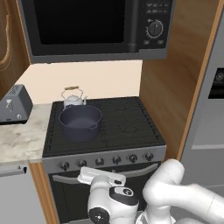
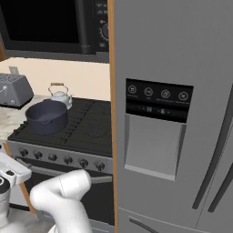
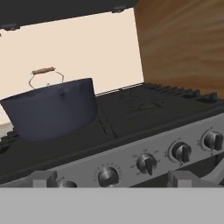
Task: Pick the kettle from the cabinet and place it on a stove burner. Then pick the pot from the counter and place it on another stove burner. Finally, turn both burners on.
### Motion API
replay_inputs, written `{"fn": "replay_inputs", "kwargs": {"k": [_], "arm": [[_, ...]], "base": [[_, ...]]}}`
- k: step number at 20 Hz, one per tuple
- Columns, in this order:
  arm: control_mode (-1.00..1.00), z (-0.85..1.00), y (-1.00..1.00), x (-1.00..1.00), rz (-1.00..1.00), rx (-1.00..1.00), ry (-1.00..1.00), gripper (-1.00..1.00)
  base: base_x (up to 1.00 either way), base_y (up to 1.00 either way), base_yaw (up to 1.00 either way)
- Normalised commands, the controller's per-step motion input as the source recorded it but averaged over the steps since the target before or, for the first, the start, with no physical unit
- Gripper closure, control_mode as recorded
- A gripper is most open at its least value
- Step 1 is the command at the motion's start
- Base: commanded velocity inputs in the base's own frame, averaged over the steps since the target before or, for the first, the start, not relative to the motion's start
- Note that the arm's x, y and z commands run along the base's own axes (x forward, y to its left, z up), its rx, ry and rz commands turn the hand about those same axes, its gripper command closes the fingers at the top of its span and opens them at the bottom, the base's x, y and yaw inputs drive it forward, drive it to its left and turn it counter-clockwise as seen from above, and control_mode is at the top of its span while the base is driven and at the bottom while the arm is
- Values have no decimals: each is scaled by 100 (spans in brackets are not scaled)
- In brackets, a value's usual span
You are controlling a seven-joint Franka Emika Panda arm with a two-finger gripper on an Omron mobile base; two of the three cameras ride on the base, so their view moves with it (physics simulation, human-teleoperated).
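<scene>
Matt dk navy pot, shiny metal kettle w/ wood grip, black iron grates, veined stone counter

Arm's folded up low right now, elbow bent and the white links bunched together near the bottom of both base views. The pincer is spread wide open (nothing between the fingertips), pointing roughly level and forward.
</scene>
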Motion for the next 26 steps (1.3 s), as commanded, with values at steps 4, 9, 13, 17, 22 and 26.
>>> {"fn": "replay_inputs", "kwargs": {"k": [4,9,13,17,22,26], "arm": [[-100,-19,27,12,0,-7,0,-100],[-100,-10,14,3,0,-6,0,-100],[-100,-9,0,10,0,-1,0,-100],[-100,-10,0,21,0,-1,0,-100],[-100,-8,0,19,1,0,0,-100],[-100,-17,2,19,2,0,0,-100]], "base": [[0,0,0],[0,0,0],[0,0,0],[0,0,0],[0,0,0],[0,0,0]]}}
